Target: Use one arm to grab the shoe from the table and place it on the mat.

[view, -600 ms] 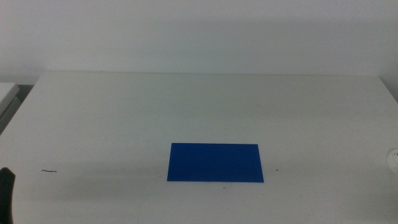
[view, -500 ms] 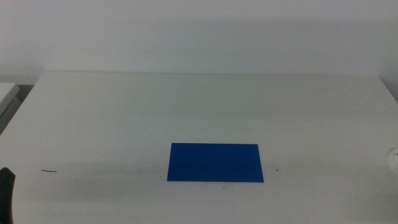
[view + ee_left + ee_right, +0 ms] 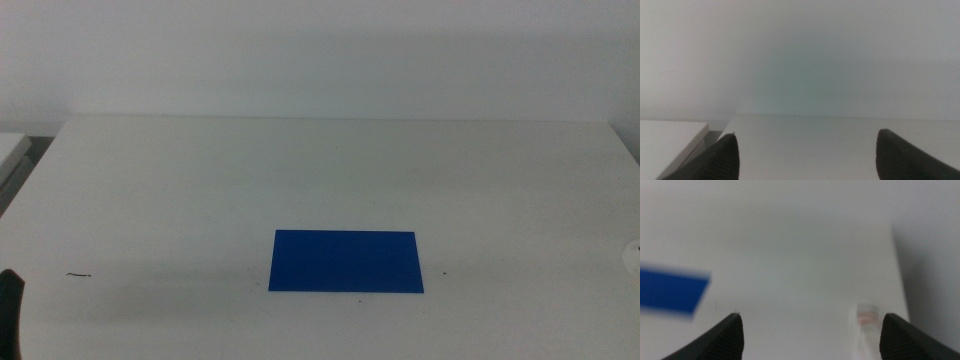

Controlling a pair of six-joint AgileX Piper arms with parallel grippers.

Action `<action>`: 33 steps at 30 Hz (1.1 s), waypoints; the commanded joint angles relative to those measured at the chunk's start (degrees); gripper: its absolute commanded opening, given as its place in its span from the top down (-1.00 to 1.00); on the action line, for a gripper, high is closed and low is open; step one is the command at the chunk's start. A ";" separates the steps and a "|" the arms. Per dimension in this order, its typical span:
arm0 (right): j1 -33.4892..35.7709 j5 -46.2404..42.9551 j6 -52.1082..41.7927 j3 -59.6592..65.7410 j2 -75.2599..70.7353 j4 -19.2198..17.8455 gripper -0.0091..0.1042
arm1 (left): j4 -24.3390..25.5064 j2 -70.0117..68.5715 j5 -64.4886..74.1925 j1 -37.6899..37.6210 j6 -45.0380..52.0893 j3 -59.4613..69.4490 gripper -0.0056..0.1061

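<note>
My left tool (image 3: pixel 807 152) sits well above the near left edge of the counter (image 3: pixel 200 190), jaws spread wide w/ nothing between them; only a dark sliver of it shows in the middle view (image 3: pixel 9 310). It looks out across bare white counter toward the far wall.

My right tool (image 3: pixel 812 335) is also wide, nothing held, off the counter's right side. Right wrist view is blurred. Btwn and beyond its jaws I see white counter, and nearer one jaw a small whitish thing w/ a faint red mark (image 3: pixel 867 316) near the counter's edge. Prob the shoe, but too smeared to be sure. In the middle view just a white bit at the right edge (image 3: pixel 633 255) shows there; can't tell what it is.

The mat (image 3: pixel 346 261) lies flat on the counter, a bit right of centre, toward the near side, nothing on it. It also shows in the right wrist view as a blue blur (image 3: pixel 671 292).

A short dark squiggle mark (image 3: pixel 79 274) on the counter near the left edge, well apart from the mat.
</note>
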 commanded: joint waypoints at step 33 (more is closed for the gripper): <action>-19.47 -5.43 -14.73 -13.04 64.25 -0.77 -0.80 | 0.00 -0.22 -0.70 0.02 -0.07 -0.01 -0.78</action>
